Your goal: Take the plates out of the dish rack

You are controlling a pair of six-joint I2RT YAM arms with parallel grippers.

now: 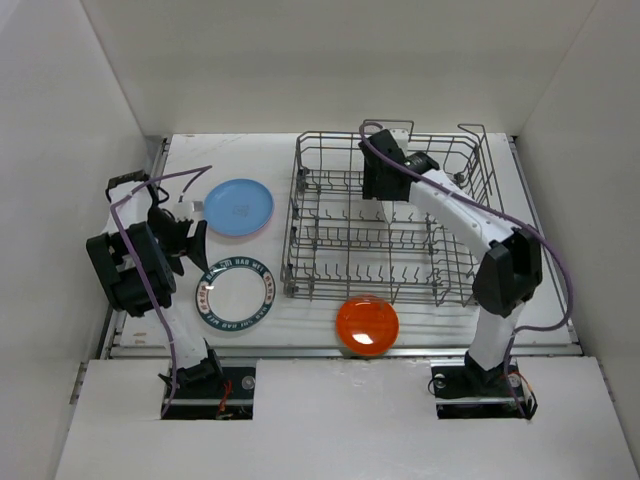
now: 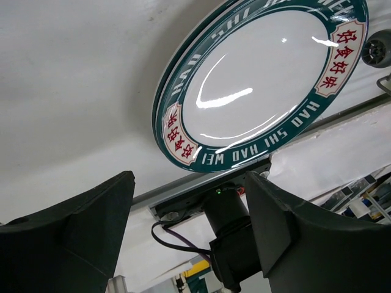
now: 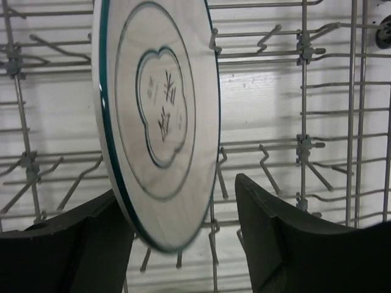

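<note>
**A:** Where does the dish rack (image 1: 340,250) sit, and what is in it?

**B:** In the top view it takes up the bench (image 1: 450,320) from the middle out toward 2 o'clock. One plate shows inside it, the upright plate (image 3: 162,116). It is white with a thin green edge, stands on its rim among the tines (image 3: 269,162), and has its marked underside toward the wrist camera.

**A:** Does the right hand (image 3: 177,189) have it?

**B:** It's not gripped. The fingers are parted and the plate's lower edge hangs between them. The left finger is at or behind the rim, and I can't tell whether it touches. The right finger stands clear, with a gap showing.

**A:** And the plates outside the rack?

**B:** There are three, all lying flat on the bench. The blue plate (image 1: 238,207) is at 10 o'clock. The lettered plate (image 1: 235,292), white with a dark green rim, is at 8 o'clock. The orange plate (image 1: 367,325) is at 6 o'clock, just beside the rack's near edge.

**A:** What about the left hand (image 2: 189,183)?

**B:** Its fingers are spread wide with nothing between them. It hangs near 9 o'clock, at the 11 o'clock edge of the lettered plate, and its camera looks across that plate.
</note>
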